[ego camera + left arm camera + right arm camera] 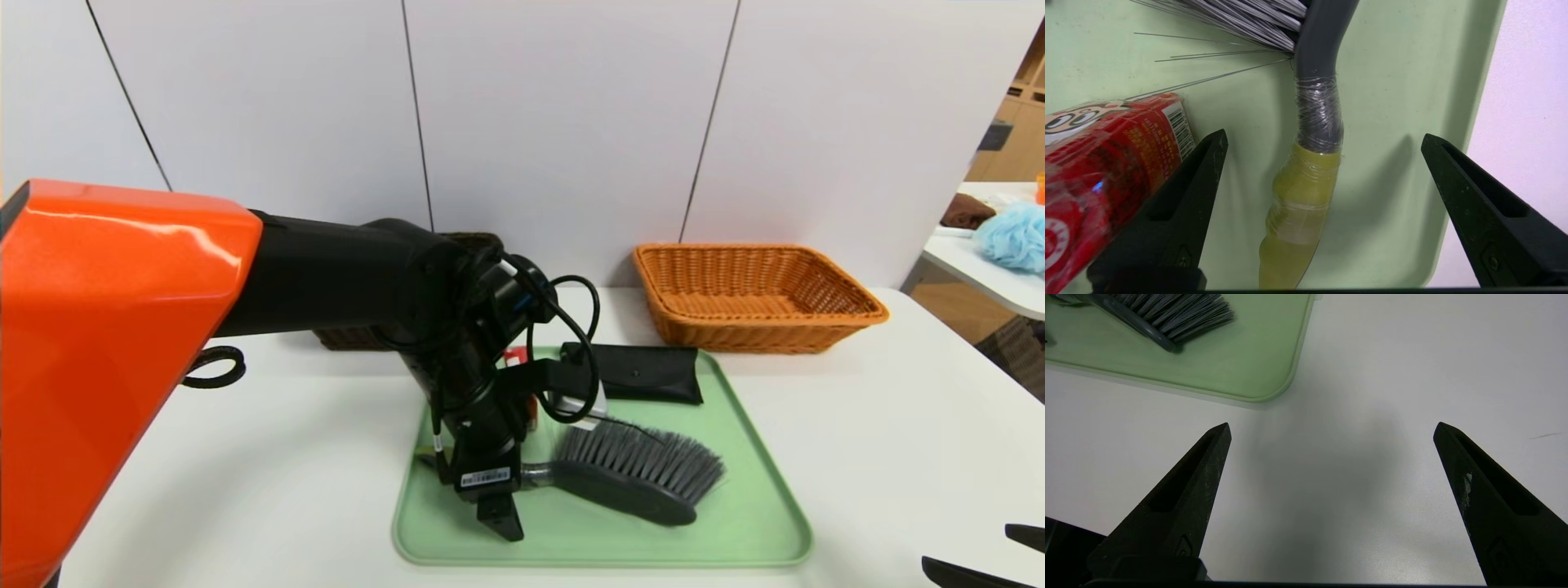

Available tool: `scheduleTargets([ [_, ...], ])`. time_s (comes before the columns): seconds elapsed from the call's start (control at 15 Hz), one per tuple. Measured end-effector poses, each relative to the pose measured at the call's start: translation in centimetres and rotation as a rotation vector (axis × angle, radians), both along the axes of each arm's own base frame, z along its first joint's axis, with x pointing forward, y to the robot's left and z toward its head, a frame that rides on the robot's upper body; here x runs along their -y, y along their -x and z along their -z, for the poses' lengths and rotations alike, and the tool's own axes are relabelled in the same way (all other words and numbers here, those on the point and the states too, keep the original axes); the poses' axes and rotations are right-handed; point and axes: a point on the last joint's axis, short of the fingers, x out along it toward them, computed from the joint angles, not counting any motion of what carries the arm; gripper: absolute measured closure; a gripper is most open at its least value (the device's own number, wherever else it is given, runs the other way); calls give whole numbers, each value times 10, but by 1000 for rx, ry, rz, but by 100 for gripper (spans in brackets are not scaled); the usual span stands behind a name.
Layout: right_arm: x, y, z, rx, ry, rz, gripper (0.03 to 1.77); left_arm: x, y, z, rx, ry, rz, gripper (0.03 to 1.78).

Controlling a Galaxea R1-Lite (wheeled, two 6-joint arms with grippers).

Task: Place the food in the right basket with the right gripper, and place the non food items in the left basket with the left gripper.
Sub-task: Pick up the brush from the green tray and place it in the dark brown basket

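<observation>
Green was the tray (759, 523) where the brush (629, 478) lay, under the left gripper (498, 514). From the left wrist, its fingers stood wide apart, the handle (1302, 196) running between them, red box (1106, 163) beside. From the right wrist, the right gripper (1331, 428) waited open over the table (1412, 355).

bright, even light | glare on orange arm (122, 245) | soft shadows

Place: a robot test room, set up like a lab or office corner
Backdrop: plain white wall panels (563, 114) with dark seams
Surface: white table (882, 425) bearing a green tray (759, 523)
Surroundings: second white table (980, 269) to the right, wooden shelving (1016, 122) beyond
</observation>
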Motion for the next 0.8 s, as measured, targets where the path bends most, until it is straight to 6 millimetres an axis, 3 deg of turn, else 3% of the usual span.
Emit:
scheduleTargets([
  [0.8,0,2,-1,12,-2,1,9,0,0,4,-11,-8,5,12],
])
